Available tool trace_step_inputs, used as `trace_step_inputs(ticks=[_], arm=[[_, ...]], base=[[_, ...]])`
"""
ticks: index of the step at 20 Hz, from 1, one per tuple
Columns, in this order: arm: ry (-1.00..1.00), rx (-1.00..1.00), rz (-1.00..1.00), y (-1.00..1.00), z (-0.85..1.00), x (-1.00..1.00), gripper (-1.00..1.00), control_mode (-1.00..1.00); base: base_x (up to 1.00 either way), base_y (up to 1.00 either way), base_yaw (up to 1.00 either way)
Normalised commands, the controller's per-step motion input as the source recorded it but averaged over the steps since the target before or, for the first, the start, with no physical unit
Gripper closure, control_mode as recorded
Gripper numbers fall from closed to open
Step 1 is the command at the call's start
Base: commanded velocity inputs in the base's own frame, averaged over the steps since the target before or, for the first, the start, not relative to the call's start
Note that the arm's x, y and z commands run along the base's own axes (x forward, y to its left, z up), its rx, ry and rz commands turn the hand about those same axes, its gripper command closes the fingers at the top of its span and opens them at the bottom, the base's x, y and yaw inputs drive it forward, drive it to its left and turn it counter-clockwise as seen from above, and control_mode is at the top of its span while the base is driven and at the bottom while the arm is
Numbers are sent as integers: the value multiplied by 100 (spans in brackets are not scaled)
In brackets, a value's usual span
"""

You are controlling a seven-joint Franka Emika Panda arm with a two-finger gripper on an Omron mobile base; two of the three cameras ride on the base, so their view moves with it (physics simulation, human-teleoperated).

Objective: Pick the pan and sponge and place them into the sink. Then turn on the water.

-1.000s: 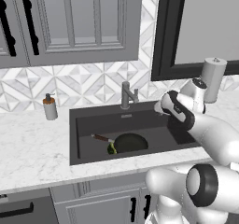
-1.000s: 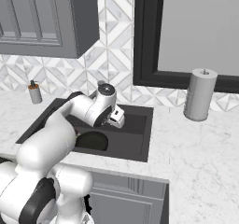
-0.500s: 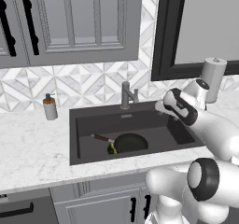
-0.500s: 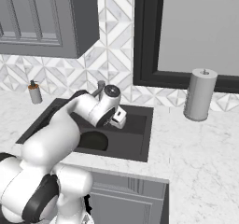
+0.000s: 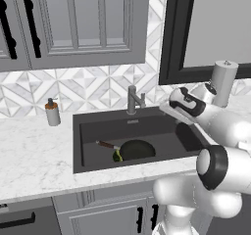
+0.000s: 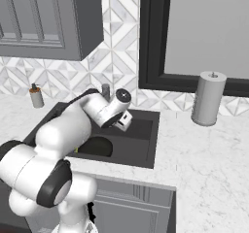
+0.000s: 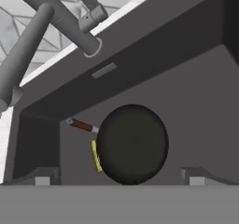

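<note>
The round black pan (image 5: 138, 150) lies on the floor of the black sink (image 5: 78, 131), its reddish-brown handle (image 5: 105, 144) pointing left. The sponge (image 5: 117, 156) sits tucked against the pan's left edge, with its dark green face and yellow edge (image 7: 96, 155) visible. My gripper (image 5: 170, 111) hangs open and empty above the right part of the basin, apart from both. In the hand view its fingertips (image 7: 43, 179) stand wide apart over the pan (image 7: 132, 143). The grey faucet (image 7: 51, 17) stands behind the sink. The water is out of view.
A grey soap dispenser (image 5: 52, 112) with a brown pump stands on the marble counter (image 5: 34, 155) left of the sink. A paper towel roll (image 6: 208, 99) stands on the counter at the right, below a dark-framed window. Cabinets hang above at the left.
My hand has drifted slightly up and to the right over the sink, jaws still open. Pan and sponge have not moved.
</note>
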Motion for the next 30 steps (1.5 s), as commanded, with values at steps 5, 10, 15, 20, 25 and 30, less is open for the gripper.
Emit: trace_step_inputs(ticks=[5, 10, 15, 20, 25, 30], arm=[[0, 10, 0, 0, 0, 33, -100, -100], [2, 0, 0, 1, 0, 10, -100, -100], [0, 1, 0, 3, 0, 14, -100, -100], [0, 0, 0, 1, -1, 1, -100, -100], [0, 2, 0, 4, -1, 21, -100, -100], [-4, 11, 0, 0, 0, 29, -100, -100]], base=[[0, 0, 0], [0, 0, 0], [0, 0, 0], [0, 0, 0], [0, 0, 0], [0, 0, 0]])
